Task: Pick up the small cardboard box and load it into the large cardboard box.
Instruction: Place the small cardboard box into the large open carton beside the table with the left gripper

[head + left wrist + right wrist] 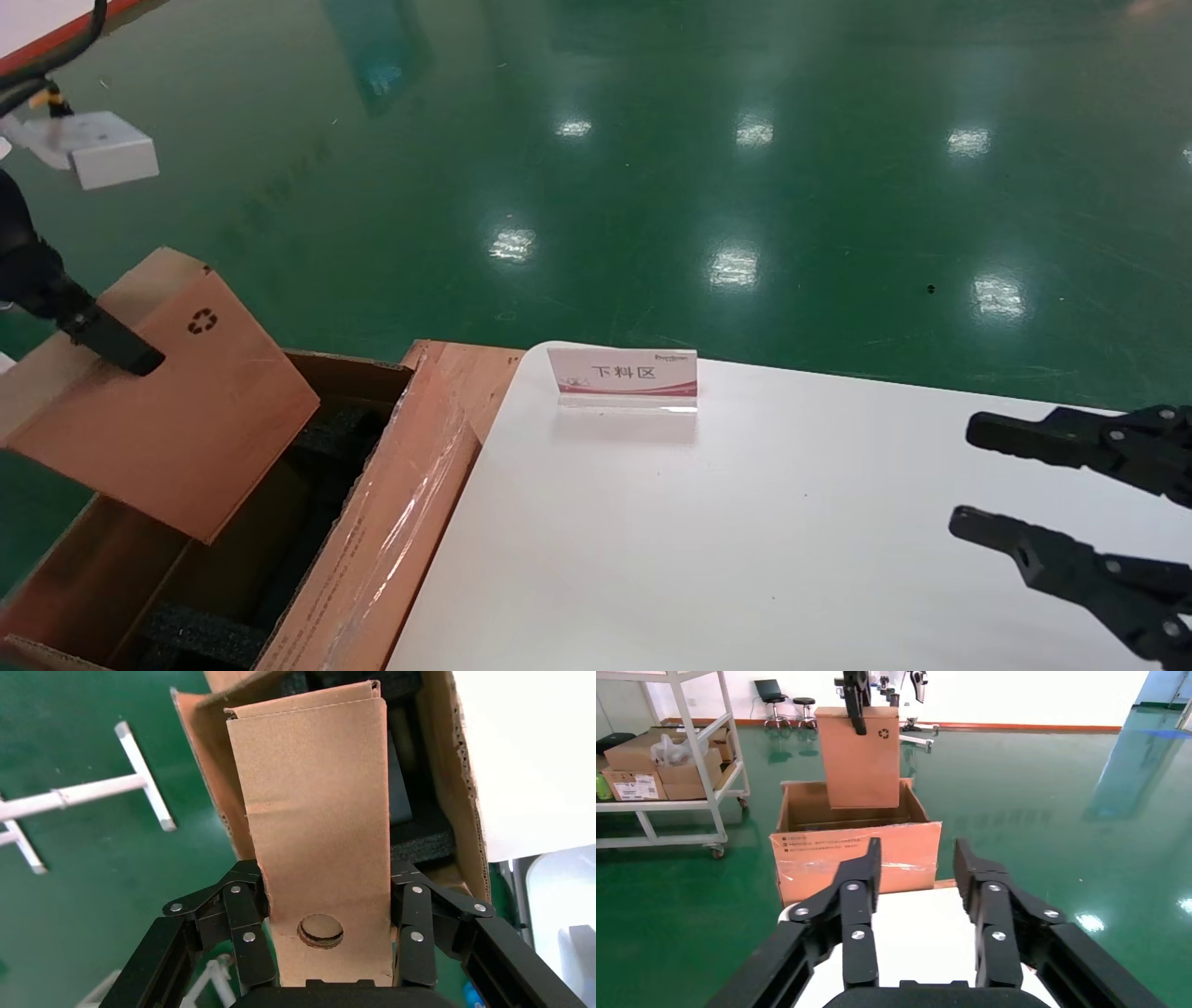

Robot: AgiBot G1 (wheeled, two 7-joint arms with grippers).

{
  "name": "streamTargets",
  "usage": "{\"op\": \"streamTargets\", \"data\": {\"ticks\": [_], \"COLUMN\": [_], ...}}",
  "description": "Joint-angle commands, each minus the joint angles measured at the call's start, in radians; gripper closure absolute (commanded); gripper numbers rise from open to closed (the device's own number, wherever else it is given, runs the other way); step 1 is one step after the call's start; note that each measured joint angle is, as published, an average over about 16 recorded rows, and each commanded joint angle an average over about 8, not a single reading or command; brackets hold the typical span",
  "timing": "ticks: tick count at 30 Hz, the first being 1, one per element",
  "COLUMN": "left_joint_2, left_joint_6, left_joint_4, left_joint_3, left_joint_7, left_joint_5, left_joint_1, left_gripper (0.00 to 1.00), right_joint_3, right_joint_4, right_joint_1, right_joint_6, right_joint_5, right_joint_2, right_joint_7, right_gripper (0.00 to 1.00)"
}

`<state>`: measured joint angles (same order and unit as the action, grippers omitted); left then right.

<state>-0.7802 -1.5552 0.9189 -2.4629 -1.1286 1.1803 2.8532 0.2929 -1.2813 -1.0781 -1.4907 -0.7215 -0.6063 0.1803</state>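
Brown cardboard hangs at the far left: the left gripper (112,345) pinches the small cardboard box (163,401) by its upper end, tilted, its lower edge dipping into the open large cardboard box (391,522) directly beneath the fingers. Beside that carton stands the white table (745,540), a small sign (622,375) near its far edge. The right gripper (964,480) hovers above the table's right side, fingers spread, holding nothing.

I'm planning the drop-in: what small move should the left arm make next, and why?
Probably lower it straight down. The left gripper grips the small cardboard box tilted over the large cardboard box, its lower corner just at the open top, not yet among the foam.
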Motion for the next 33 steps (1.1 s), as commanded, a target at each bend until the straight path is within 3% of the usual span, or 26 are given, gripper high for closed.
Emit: {"op": "streamTargets", "data": {"ticks": [1,18,33], "left_joint_2": [0.017,0.168,0.226], "left_joint_6": [0.009,0.178,0.268], "left_joint_4": [0.009,0.157,0.149], "left_joint_3": [-0.017,-0.058,-0.085], "left_joint_7": [-0.006,-0.132,-0.147], "left_joint_5": [-0.004,0.076,0.114], "left_joint_1": [-0.001,-0.065,-0.144], "left_gripper": [1.00,1.00,1.00], "right_joint_3": [0.000,0.001,0.002], "right_joint_4": [0.000,0.000,0.000], "right_joint_1": [0.000,0.000,0.000], "right_joint_6": [0.000,0.000,0.001], "right_joint_5": [0.000,0.001,0.001], "right_joint_2": [0.000,0.000,0.001], "right_joint_7": [0.000,-0.001,-0.001], "right_gripper": [0.00,0.00,0.00]}}
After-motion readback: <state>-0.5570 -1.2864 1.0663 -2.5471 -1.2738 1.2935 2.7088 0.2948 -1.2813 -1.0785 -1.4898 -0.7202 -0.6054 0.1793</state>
